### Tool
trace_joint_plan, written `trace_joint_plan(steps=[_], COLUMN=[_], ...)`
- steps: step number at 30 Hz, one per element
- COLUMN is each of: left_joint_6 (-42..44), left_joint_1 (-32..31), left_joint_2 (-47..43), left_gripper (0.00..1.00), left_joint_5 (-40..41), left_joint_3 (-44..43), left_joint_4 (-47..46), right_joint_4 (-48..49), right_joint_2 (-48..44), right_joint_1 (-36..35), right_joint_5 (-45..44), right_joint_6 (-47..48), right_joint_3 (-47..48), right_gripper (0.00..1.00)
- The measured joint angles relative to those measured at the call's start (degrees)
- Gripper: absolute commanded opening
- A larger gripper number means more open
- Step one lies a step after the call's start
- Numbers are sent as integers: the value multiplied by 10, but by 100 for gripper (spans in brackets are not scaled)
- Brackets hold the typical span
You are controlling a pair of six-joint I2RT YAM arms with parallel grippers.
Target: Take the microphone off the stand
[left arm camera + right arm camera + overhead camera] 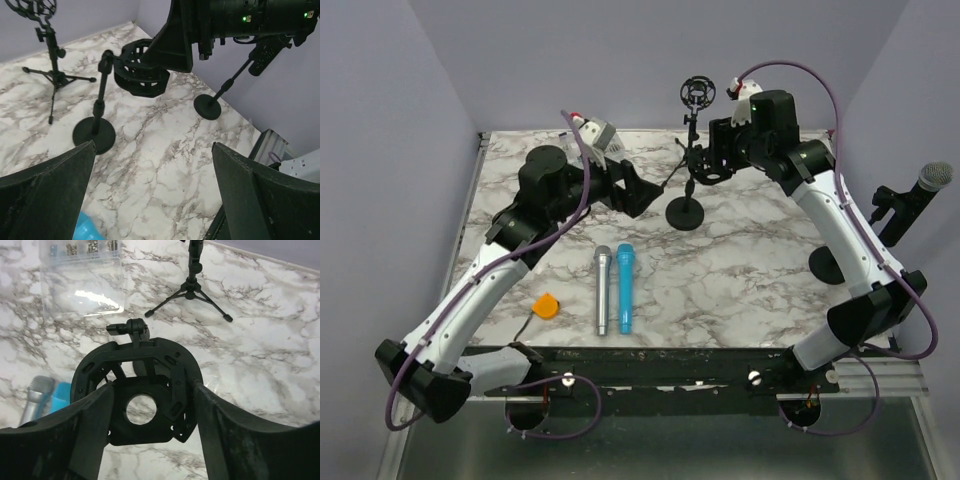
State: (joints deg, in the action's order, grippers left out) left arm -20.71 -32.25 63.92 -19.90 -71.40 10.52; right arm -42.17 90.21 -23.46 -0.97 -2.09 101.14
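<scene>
A microphone (934,177) with a grey mesh head sits in the clip of a black stand (827,265) at the table's right edge. That stand (207,106) also shows in the left wrist view. My right gripper (708,170) (152,387) is far from it, with its fingers (95,425) opening at an empty black shock mount (142,390). This mount tops a round-base stand (685,213) (93,132) in the middle. My left gripper (638,190) (153,145) is open and empty, hovering over bare marble just left of that stand.
A tripod stand with an empty shock mount (697,93) (52,75) stands at the back. A silver microphone (603,290) and a blue one (624,288) lie side by side near the front. An orange object (547,305) lies at the front left. A clear plastic box (82,285) sits further back.
</scene>
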Motion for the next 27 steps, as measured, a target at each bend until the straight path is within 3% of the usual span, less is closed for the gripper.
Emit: trace_joint_plan(steps=[7,16,21,27], left_joint_6=[-55,-185,-220,-244], left_joint_1=[5,31,40,43], left_joint_2=[133,301,404,457], left_gripper=[99,96,97,95], left_joint_5=[-49,-84,-109,-122], left_joint_3=[-103,-239,-324,-352], left_joint_4=[35,43,55,59], right_joint_4=[5,-2,10,21], right_joint_2=[-29,-138,-242,-329], right_joint_1=[-1,-1,0,0], right_joint_5=[-46,-166,-162,-140], right_joint_6=[-75,-156,-186,-195], right_joint_3=[-16,-71,-167,-229], right_gripper=[94,96,97,98])
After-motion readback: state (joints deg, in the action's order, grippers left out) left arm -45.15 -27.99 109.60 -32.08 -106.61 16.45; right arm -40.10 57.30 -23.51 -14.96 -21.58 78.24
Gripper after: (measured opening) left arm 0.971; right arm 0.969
